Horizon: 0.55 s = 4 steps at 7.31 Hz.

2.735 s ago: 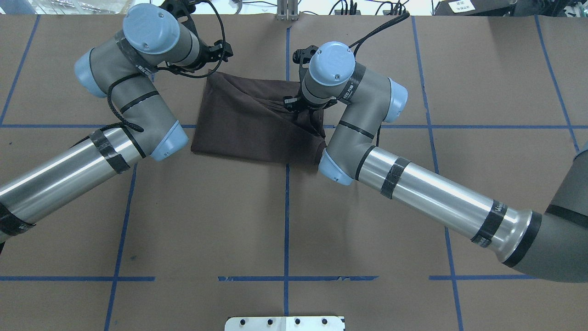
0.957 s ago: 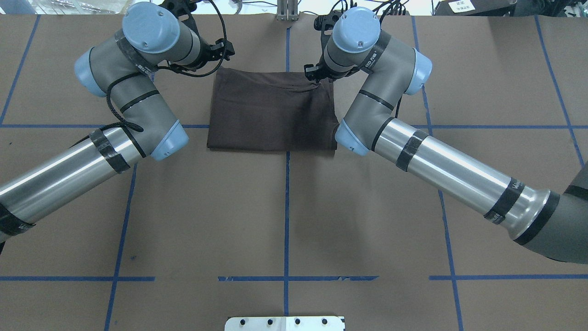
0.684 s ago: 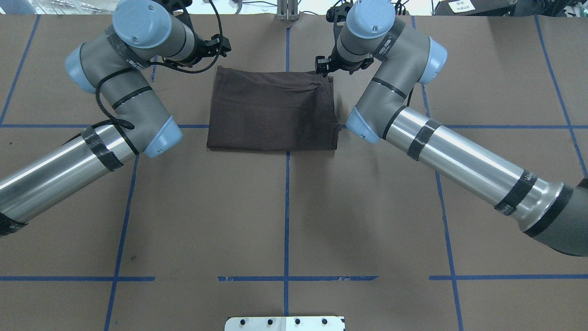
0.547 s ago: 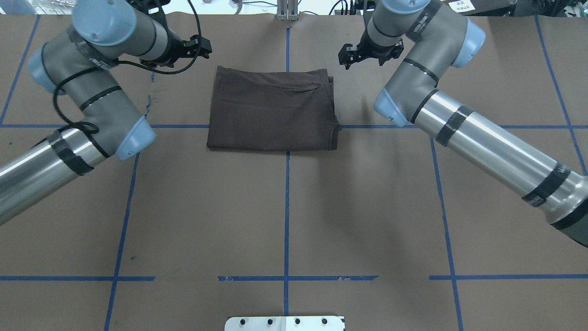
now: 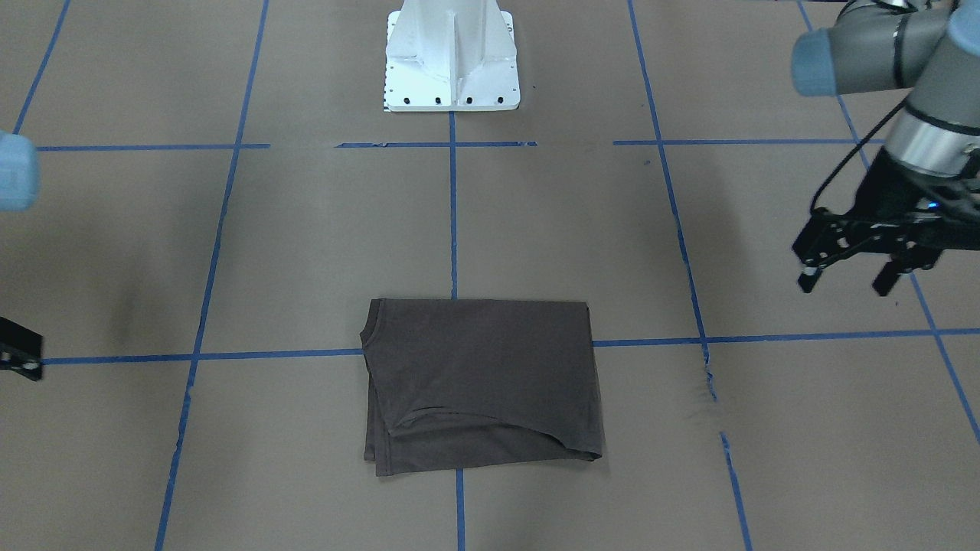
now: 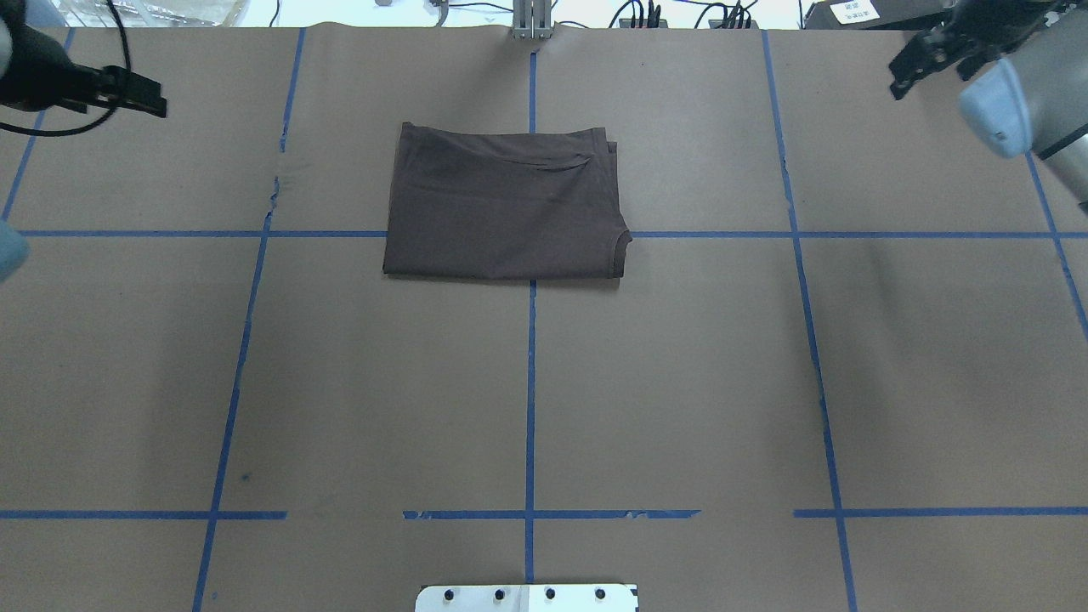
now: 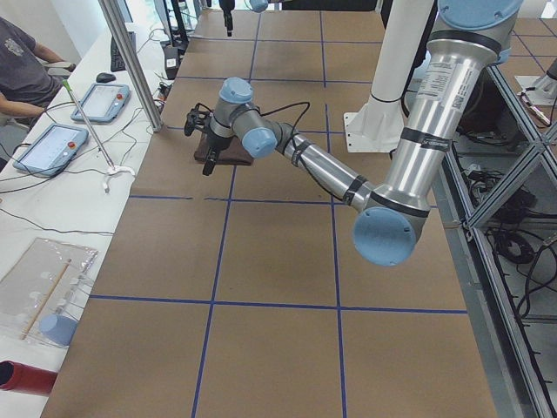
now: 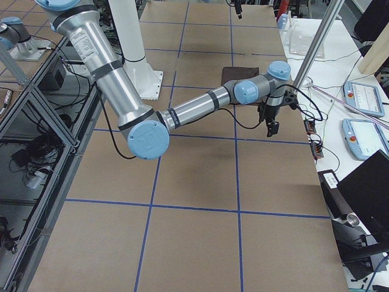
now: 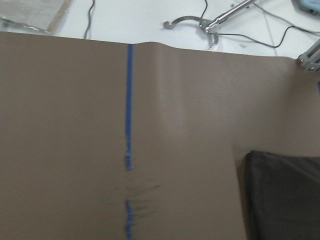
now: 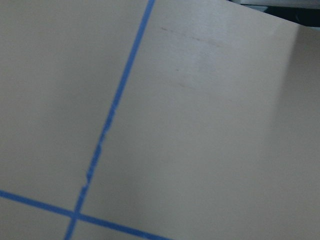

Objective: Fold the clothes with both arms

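The T-shirt (image 6: 506,212) lies folded in a flat rectangle at the far middle of the tabletop (image 6: 527,382), with neither arm touching it, so the folding looks finished. The left claw (image 5: 843,285) hangs open and empty, well aside; the right claw (image 6: 922,58) is open and empty too. Any further fold would need fresh edge grasps

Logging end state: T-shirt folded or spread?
Folded. T-shirt lies as a compact rectangle, layered edges visible in the front-facing view, no sleeves out. Left gripper and right gripper are clear of it.
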Each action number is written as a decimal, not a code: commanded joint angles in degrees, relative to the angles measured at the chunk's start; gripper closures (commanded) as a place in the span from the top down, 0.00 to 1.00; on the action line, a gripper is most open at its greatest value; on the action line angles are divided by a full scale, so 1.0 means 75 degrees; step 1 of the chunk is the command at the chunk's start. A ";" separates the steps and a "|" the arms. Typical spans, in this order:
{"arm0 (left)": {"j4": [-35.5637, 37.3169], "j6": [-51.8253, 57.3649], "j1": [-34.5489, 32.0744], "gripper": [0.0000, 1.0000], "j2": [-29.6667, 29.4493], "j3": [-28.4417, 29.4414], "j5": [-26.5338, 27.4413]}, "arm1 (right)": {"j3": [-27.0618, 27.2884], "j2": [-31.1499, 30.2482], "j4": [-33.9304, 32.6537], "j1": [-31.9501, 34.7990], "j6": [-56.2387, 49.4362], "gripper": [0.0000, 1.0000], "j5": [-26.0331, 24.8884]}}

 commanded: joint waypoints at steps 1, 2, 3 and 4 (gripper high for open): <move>0.0981 0.3348 -0.1774 1.00 0.0758 -0.0175 -0.0848 | 0.0728 -0.0715 -0.2527 0.1595 -0.3360 1.00 0.0146; 0.1331 0.4756 -0.2385 1.00 0.1051 -0.0058 -0.1024 | 0.0763 -0.1228 -0.2699 0.2147 -0.4382 1.00 0.0146; 0.1532 0.6046 -0.2797 1.00 0.1321 0.0187 -0.1130 | 0.0764 -0.1801 -0.2677 0.2582 -0.4671 1.00 0.0378; 0.1348 0.6128 -0.2917 1.00 0.2147 0.0224 -0.1584 | 0.0799 -0.2410 -0.2422 0.2702 -0.4639 1.00 0.1123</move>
